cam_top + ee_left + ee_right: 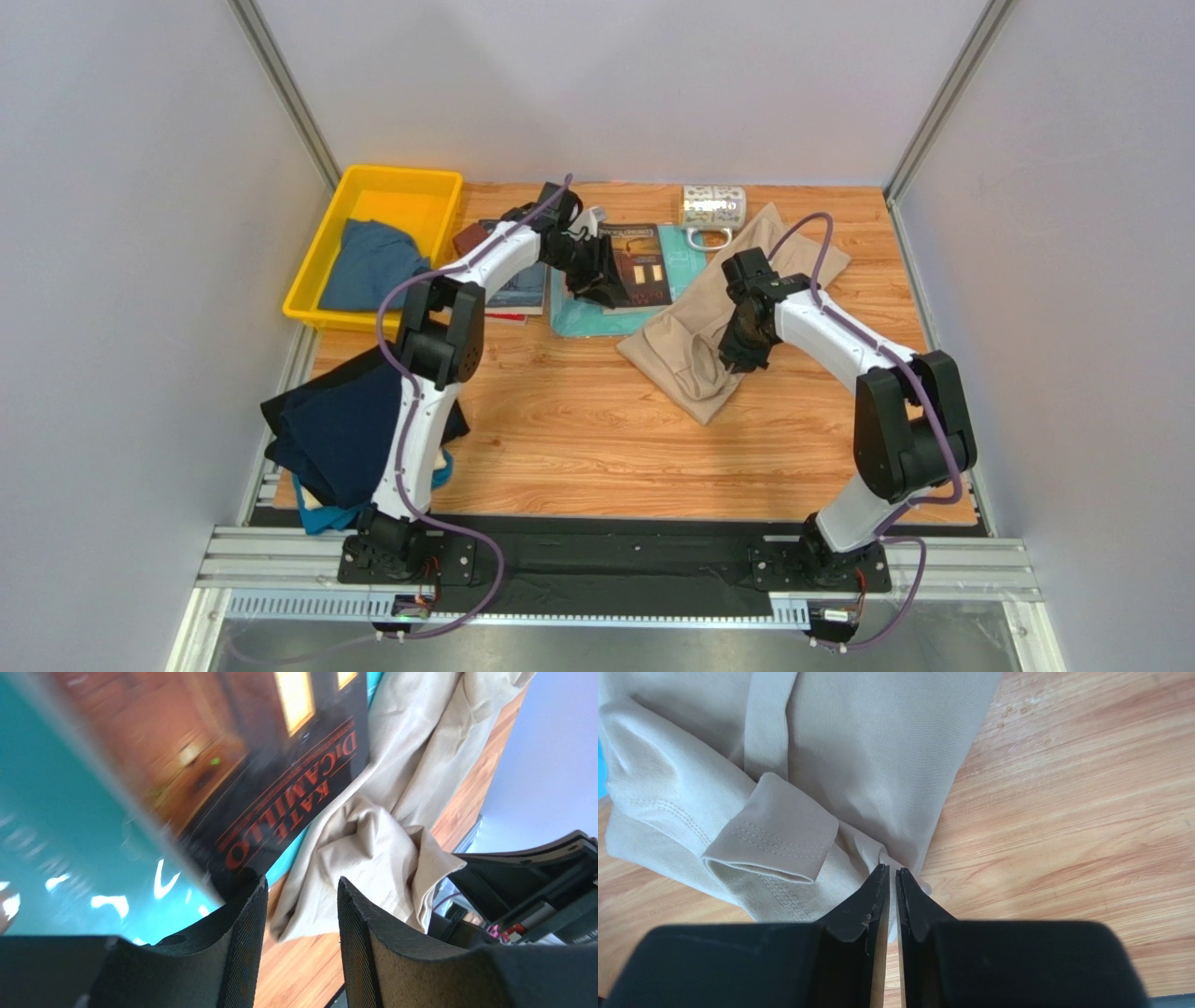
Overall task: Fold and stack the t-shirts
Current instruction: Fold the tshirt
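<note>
Chief: Shirt's position?
Inspector: Beige shirt (685, 361) lay crumpled on the desk (603, 434), mid-rear, beside a book (634, 266). A navy shirt (337, 420) overhung the left edge.
Chief: Tools?
Inspector: Left tool (300, 885) stood apart by the book's corner, gripping nothing. Right tool (892, 873) was nearly together, apparently clamped on the beige shirt's hem.

Your bench (589, 420): wood-grain top.
Far left: yellow bin (368, 189).
Near left: dark navy t-shirt (337, 420) overhangs left edge, teal cloth (326, 518) under it.
Far centre: light-teal board (582, 322).
Right of board: beige t-shirt (687, 350), crumpled.
Far edge: patterned mug (713, 206).
</note>
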